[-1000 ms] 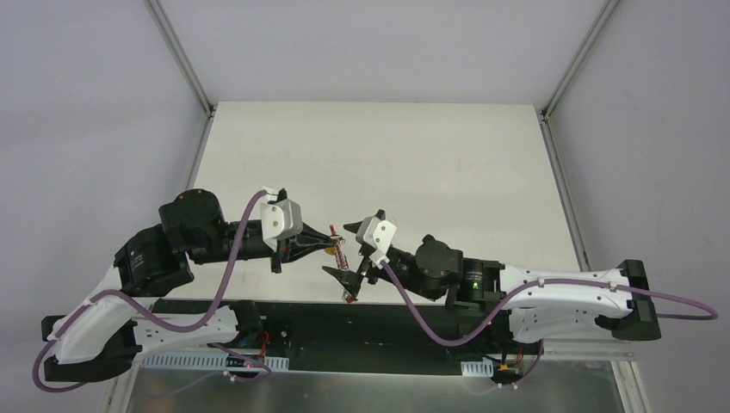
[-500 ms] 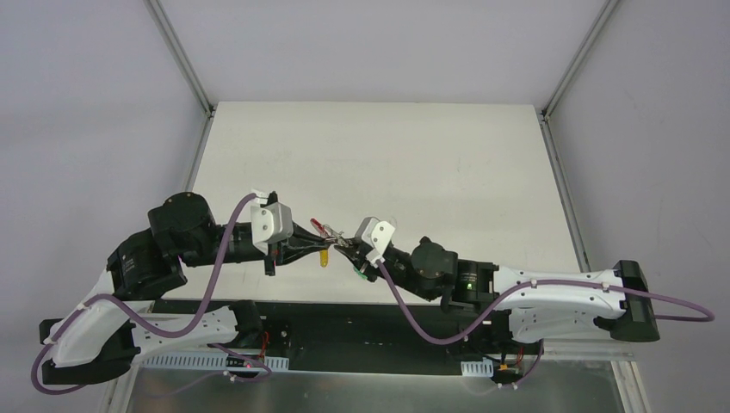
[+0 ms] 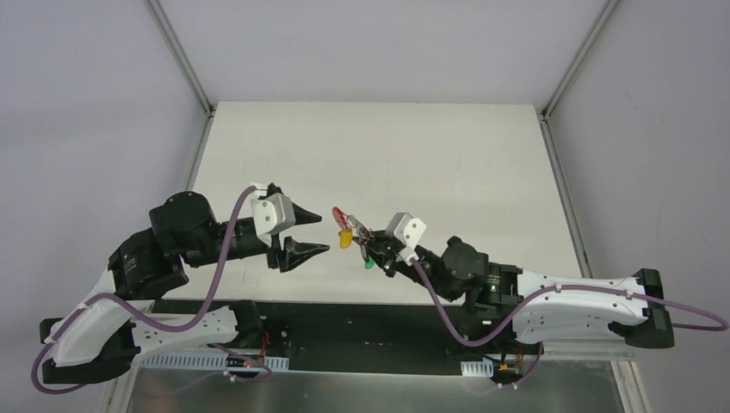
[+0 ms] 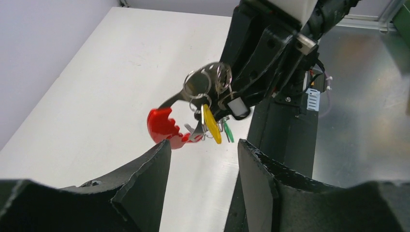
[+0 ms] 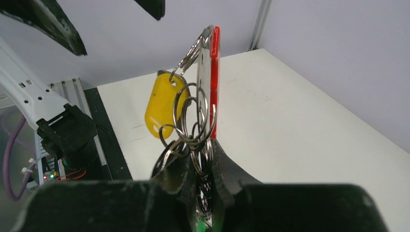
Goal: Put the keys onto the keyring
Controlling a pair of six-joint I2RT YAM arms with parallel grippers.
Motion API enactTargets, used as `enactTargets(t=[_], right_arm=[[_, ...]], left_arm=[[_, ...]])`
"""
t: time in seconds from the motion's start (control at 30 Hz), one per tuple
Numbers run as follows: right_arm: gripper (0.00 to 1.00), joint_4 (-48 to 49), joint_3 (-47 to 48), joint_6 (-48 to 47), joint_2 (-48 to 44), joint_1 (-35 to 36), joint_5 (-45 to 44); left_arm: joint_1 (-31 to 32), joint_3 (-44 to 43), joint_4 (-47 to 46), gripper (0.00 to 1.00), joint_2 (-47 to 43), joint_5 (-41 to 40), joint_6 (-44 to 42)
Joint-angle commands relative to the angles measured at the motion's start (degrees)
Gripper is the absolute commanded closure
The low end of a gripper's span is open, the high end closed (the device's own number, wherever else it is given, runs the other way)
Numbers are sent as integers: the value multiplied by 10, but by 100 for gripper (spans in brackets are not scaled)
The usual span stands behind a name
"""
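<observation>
My right gripper (image 3: 375,249) (image 5: 205,151) is shut on the keyring (image 5: 215,72), a red arc (image 3: 338,213) (image 4: 162,126) with a silvery edge, held above the table. A cluster of metal rings (image 5: 193,116) (image 4: 205,82) hangs from it with keys on a yellow tag (image 5: 163,108) (image 3: 345,240) (image 4: 211,124) and a green tag (image 3: 368,262) (image 4: 227,132). The key blades are mostly hidden in the bunch. My left gripper (image 3: 324,232) (image 4: 203,145) is open and empty, a short way left of the bunch and not touching it.
The white table (image 3: 448,163) stretches behind both arms. A black base rail (image 3: 361,331) runs along the near edge. Grey walls and metal frame posts (image 3: 182,60) bound the table on the left and right.
My left gripper opened and let go of the bunch. My right gripper closed on the keyring and carried it a little right.
</observation>
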State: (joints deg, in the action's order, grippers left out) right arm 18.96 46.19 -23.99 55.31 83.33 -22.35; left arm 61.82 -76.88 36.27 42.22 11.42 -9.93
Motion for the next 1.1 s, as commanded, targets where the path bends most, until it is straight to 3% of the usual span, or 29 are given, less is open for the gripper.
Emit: enactTargets(t=[0.0, 0.27, 0.57, 0.67, 0.8, 1.07], right_arm=[[100, 44, 14, -19, -31, -3, -43], [100, -48, 64, -9, -28, -42, -113], [100, -317, 192, 153, 11, -165, -113], [100, -382, 223, 187, 32, -199, -97], [100, -462, 258, 235, 68, -258, -51], [97, -548, 283, 297, 143, -343, 64]], left_arm=[[0, 2, -18, 46, 13, -49, 3], [0, 5, -20, 42, 17, -97, 9], [1, 18, -29, 38, 17, -204, 38], [1, 37, -26, 31, 1, -240, 56], [1, 63, -14, 3, -20, -284, 76], [1, 117, 25, 1, -30, -359, 119]])
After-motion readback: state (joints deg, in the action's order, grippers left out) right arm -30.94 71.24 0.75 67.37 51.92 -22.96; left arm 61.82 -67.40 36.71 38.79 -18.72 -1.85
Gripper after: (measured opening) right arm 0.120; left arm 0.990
